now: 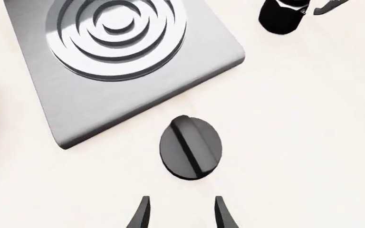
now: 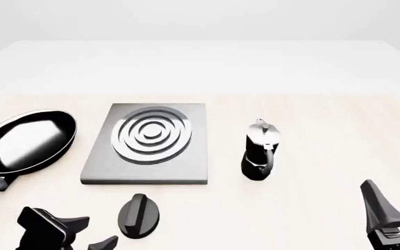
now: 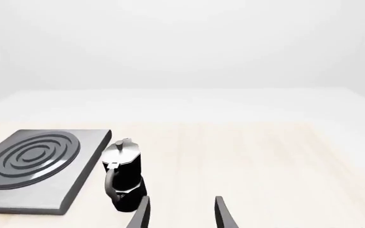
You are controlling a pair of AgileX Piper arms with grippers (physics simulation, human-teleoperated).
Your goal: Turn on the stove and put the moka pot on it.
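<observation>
The stove (image 2: 198, 165) is a flat grey slab with a ringed silver burner (image 2: 149, 134), left of the table's middle. Its black oval knob (image 2: 139, 214) lies on the table in front of the slab. My left gripper (image 2: 92, 233) hovers open just left of the knob; in the left wrist view the knob (image 1: 191, 147) sits just ahead of the empty left gripper (image 1: 181, 213). The moka pot (image 2: 260, 151) stands upright right of the stove. My right gripper (image 2: 392, 185) is open and empty at the front right, apart from the moka pot (image 3: 124, 175).
A glossy black frying pan (image 2: 26, 140) lies left of the stove, its handle pointing toward the front left corner. The stove slab (image 1: 138, 99) and the pot's base (image 1: 283, 18) also show in the left wrist view.
</observation>
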